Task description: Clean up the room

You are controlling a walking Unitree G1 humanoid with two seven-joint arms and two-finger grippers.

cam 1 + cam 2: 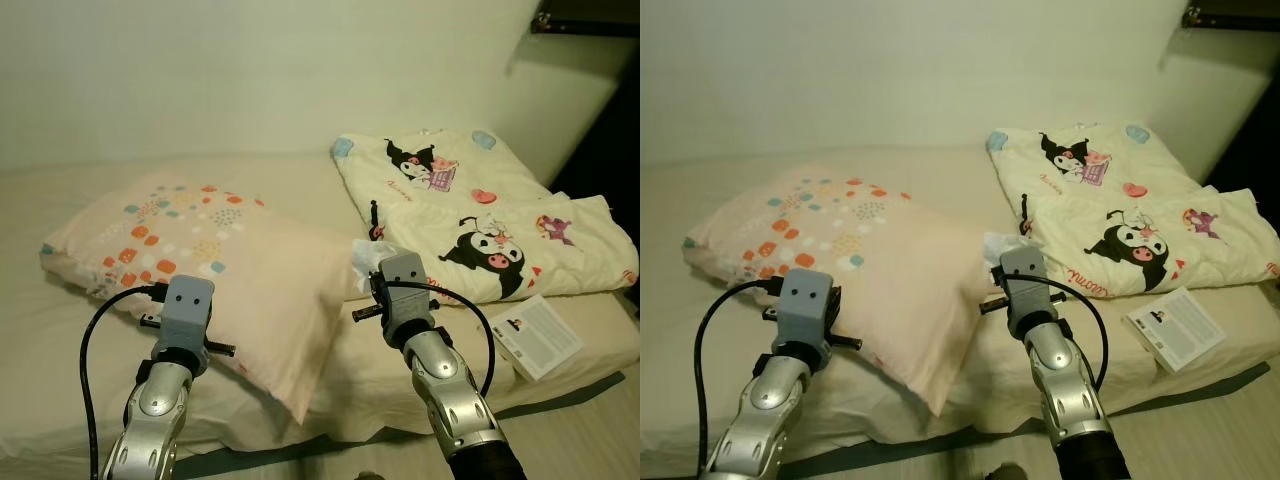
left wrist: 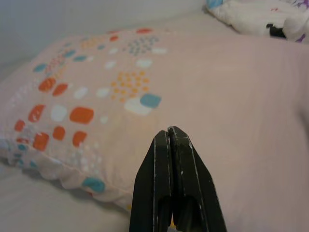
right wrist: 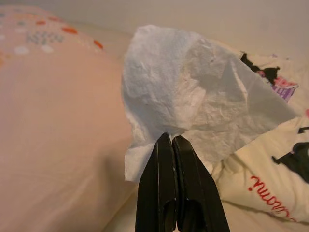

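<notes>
Pinching crumpled tissue [image 3: 193, 82], right gripper [image 3: 172, 137]; tissue hides bed behind.

a cream bed [image 1: 60, 200] spans the view beneath a pale wall [image 1: 250, 70]. at ten o'clock lies a peach pillow [image 1: 230, 270] with coloured spots; at two o'clock, a folded cartoon-print blanket [image 1: 480, 215].

Peach pillow [image 1: 250, 270] dotted orange, blue; white tissue [image 3: 193, 92].

The booklet's [image 1: 536, 335] print is too small to read.
</notes>
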